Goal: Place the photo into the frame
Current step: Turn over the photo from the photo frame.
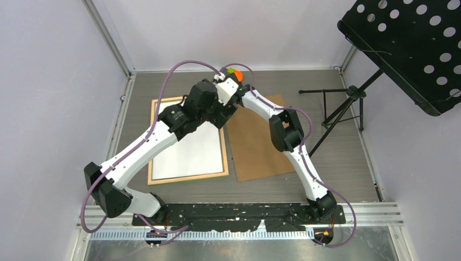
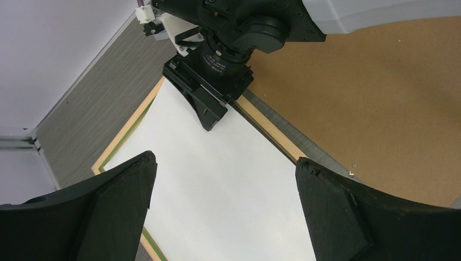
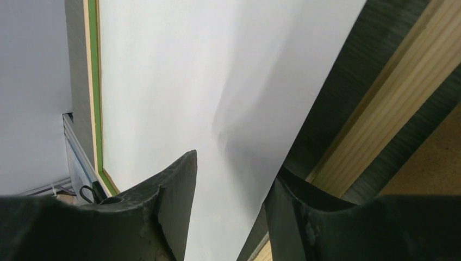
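The frame (image 1: 187,177) lies flat on the table at centre left, pale wood face up. The photo (image 1: 187,149) lies inside it, plain white back up. Both grippers hang over the frame's far right corner. My left gripper (image 2: 225,159) is open wide and empty above the photo (image 2: 217,190). My right gripper (image 3: 235,163) points down at the photo's right edge (image 3: 217,81), jaws partly open and straddling that edge. A strip of table shows between this edge and the wooden rail (image 3: 380,103). The right gripper also shows in the left wrist view (image 2: 209,117), its tip on the photo by the rail (image 2: 272,133).
A plain brown backing board (image 1: 261,141) lies just right of the frame, under the right arm. A black perforated music stand (image 1: 413,49) on a tripod stands at the far right. Walls close the table on the left and back.
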You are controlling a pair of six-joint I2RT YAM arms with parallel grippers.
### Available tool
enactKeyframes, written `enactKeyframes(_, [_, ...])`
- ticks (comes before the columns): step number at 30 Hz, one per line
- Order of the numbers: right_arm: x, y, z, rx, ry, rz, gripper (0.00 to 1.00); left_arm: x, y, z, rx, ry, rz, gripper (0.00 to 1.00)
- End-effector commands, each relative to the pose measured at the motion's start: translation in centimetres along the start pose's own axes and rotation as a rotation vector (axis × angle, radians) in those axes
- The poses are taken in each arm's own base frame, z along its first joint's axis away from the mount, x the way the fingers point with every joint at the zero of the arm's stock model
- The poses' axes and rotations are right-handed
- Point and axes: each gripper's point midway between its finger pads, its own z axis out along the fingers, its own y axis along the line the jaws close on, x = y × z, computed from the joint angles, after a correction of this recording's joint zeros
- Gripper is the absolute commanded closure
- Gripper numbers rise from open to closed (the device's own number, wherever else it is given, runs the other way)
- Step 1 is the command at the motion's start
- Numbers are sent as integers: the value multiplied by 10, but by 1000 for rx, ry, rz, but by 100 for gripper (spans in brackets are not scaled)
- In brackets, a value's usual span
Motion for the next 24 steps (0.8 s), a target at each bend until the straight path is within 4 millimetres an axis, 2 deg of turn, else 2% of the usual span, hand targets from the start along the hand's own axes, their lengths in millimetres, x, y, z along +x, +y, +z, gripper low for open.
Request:
enactKeyframes(1, [-11, 18, -14, 8, -35, -60, 43, -5, 3, -6, -2, -29, -18, 1])
enactKeyframes(2, [-12, 20, -15, 9, -39, -66, 38, -6, 3, -6, -2, -31, -18, 0])
enactKeyframes(8, [-13, 18, -23, 44, -46, -88, 27, -5, 4, -7, -6, -35, -17, 0])
enactKeyframes(24, [-18, 22, -45, 118, -78, -150, 17, -8, 9, -14, -21, -52, -21, 0])
